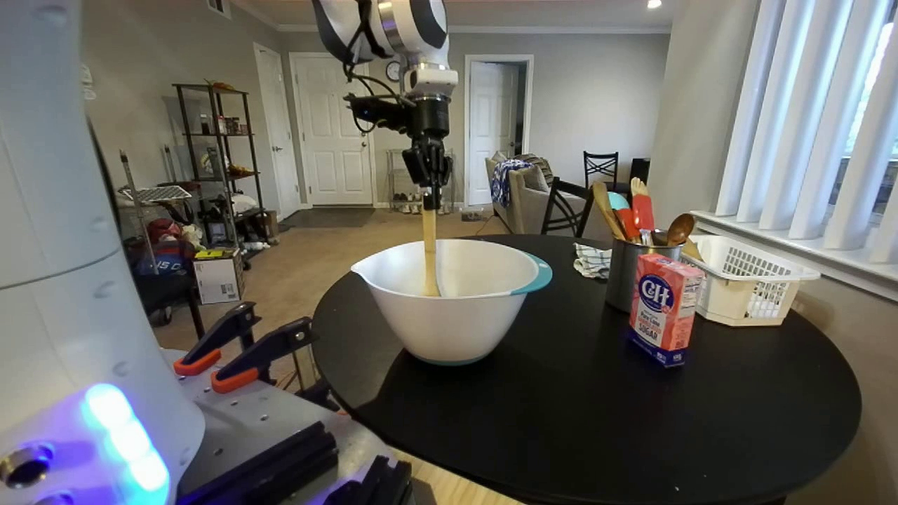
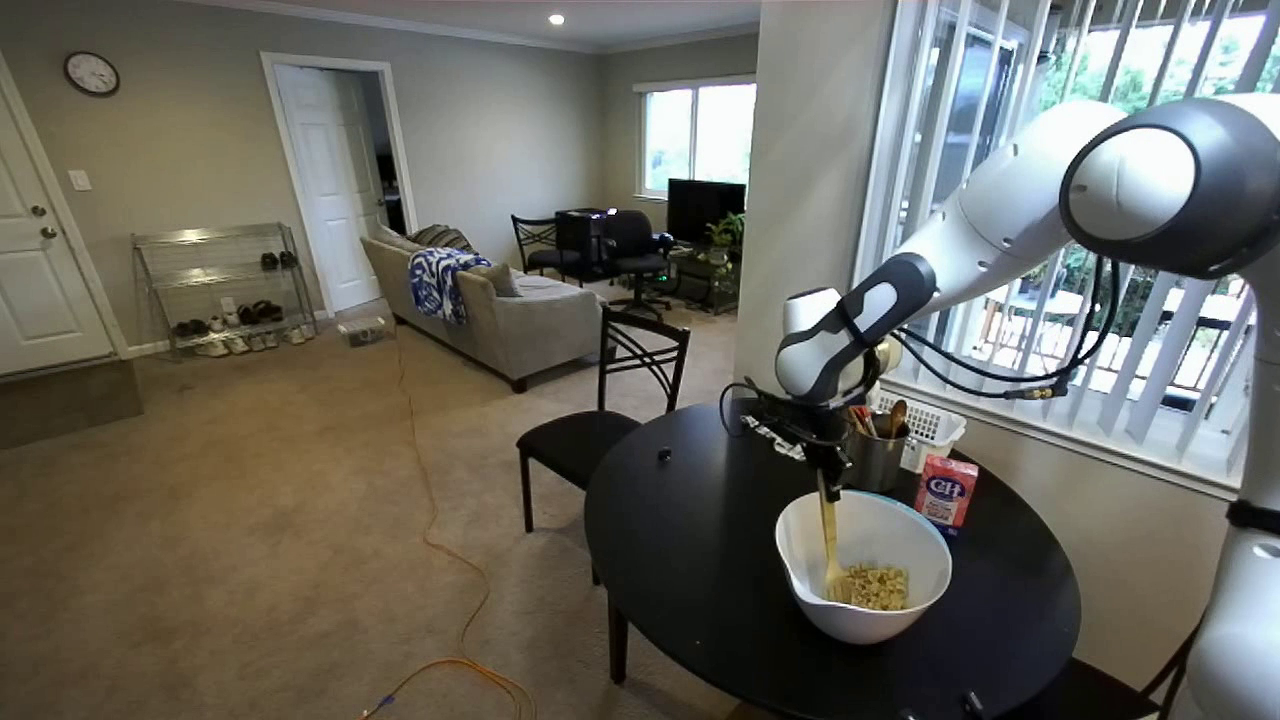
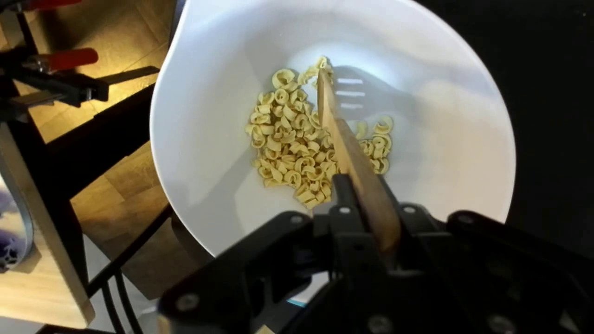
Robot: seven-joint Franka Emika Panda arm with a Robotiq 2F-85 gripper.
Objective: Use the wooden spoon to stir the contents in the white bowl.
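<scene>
The white bowl (image 1: 452, 326) with a teal rim patch stands on the black round table (image 1: 561, 435). It also shows in an exterior view (image 2: 860, 625) and in the wrist view (image 3: 204, 125). Yellow pasta pieces (image 3: 292, 144) lie on its bottom, with a smaller group right of the spoon; they also show in an exterior view (image 2: 882, 588). My gripper (image 1: 431, 200) is shut on the handle of the wooden spoon (image 1: 430, 249), above the bowl. The spoon, slotted, points down into the bowl (image 2: 829, 530). In the wrist view its head (image 3: 327, 97) is at the pasta's edge; contact is unclear.
A metal utensil holder (image 1: 619, 280), a pink sugar box (image 1: 663, 312), a white basket (image 1: 751, 298) and a cloth (image 1: 593, 261) stand or lie on the table. Orange-tipped clamps (image 1: 259, 354) sit on the robot's base plate. A black chair (image 2: 600, 430) is beside the table.
</scene>
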